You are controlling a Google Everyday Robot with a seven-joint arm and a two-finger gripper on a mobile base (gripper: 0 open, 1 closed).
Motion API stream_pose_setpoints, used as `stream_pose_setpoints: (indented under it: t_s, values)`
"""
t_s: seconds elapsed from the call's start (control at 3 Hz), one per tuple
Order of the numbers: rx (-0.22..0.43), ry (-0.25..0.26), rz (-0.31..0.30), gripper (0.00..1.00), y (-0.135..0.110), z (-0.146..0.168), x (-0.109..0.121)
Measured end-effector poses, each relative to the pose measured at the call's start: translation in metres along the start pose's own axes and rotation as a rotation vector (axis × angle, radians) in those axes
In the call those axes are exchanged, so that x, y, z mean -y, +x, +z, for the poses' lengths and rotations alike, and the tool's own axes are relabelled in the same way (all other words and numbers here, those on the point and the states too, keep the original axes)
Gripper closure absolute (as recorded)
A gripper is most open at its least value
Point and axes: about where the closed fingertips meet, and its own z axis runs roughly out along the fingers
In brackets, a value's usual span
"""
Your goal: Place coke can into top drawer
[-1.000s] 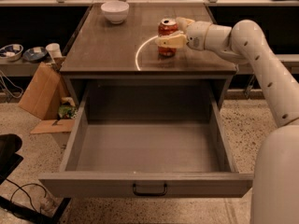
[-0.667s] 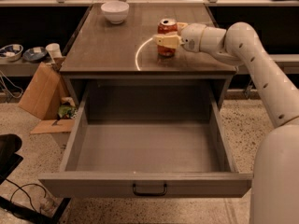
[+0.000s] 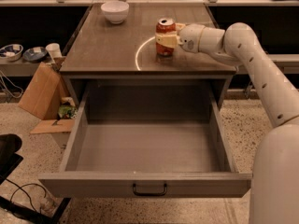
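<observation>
The coke can (image 3: pixel 165 31) is red with a silver top and stands upright on the grey cabinet's top (image 3: pixel 107 50), right of centre. My gripper (image 3: pixel 166 40) reaches in from the right and its cream fingers (image 3: pixel 164 41) wrap around the can's middle, shut on it. The can's base seems just at or slightly above the surface. The top drawer (image 3: pixel 148 183) is pulled fully open below the cabinet top, wide and deep, with nothing inside it. Its front panel carries a small black handle (image 3: pixel 149 190).
A white bowl (image 3: pixel 115 11) stands at the back left of the cabinet top. A cardboard box (image 3: pixel 41 93) and clutter lie on the floor to the left. My white arm (image 3: pixel 261 78) runs down the right side. A low shelf (image 3: pixel 23 66) with dishes is far left.
My gripper and the can have stayed at almost the same spot on the cabinet top; the arm has shifted slightly. The grip on the can holds.
</observation>
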Motion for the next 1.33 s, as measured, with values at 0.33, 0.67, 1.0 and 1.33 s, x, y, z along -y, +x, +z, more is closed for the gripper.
stream_pose_setpoints:
  t_s: [0.33,0.67,1.0,1.33]
  values:
    - [0.001,0.000,-0.001,1.00,-0.001,0.000,0.000]
    - [0.063,0.011,-0.042,1.00,-0.025,-0.015,-0.019]
    - [0.144,0.058,-0.105,1.00,-0.053,-0.050,-0.047]
    - [0.181,0.004,-0.141,1.00,-0.029,-0.073,-0.104]
